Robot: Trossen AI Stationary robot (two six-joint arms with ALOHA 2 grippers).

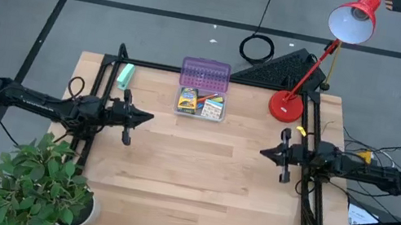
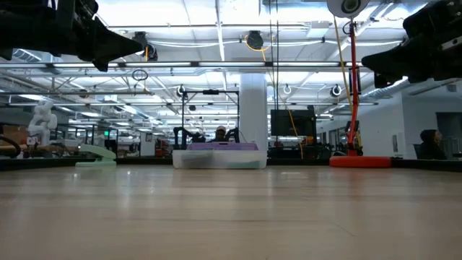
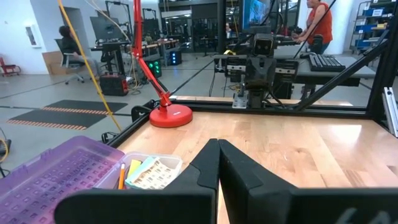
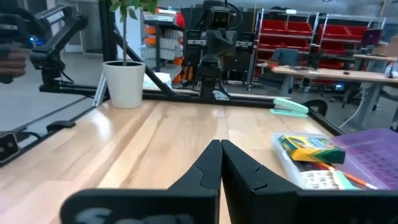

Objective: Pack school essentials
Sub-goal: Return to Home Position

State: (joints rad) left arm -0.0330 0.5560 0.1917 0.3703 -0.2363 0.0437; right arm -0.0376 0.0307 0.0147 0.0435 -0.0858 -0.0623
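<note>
A pale wooden plank table [image 1: 196, 186] framed by black rails is seen on a grey floor, and beyond it the low view shows a large workshop hall with bright ceiling lights, racks and desks. Most of the tabletop lies bare.

The fingers [image 3: 239, 171] of the left gripper [image 1: 129, 121] are pressed together with nothing between them; that gripper is held above the table near its left edge, pointing toward the middle, on a dark arm reaching in from the left. The fingers [image 4: 239, 169] of the right gripper [image 1: 285, 157] are likewise clenched on nothing, and it is held above the table near the right edge, facing the left one.

The school essentials are found in a clear plastic box with a purple lid [image 1: 203, 90], which stands at the middle of the far edge with the lid thrown back. Inside it a yellow-green crayon box [image 4: 311, 149], a printed paper card [image 3: 154, 175] and thin orange pencils [image 3: 121, 176] can be made out.

A mint-green stapler-like item [image 1: 125, 75] lies near the far left corner, and a red desk lamp [image 1: 288, 105] with a round base stands near the far right corner. A potted green plant in a white pot [image 1: 37, 183] is placed at the near left corner. People are seen at desks in the room behind.
</note>
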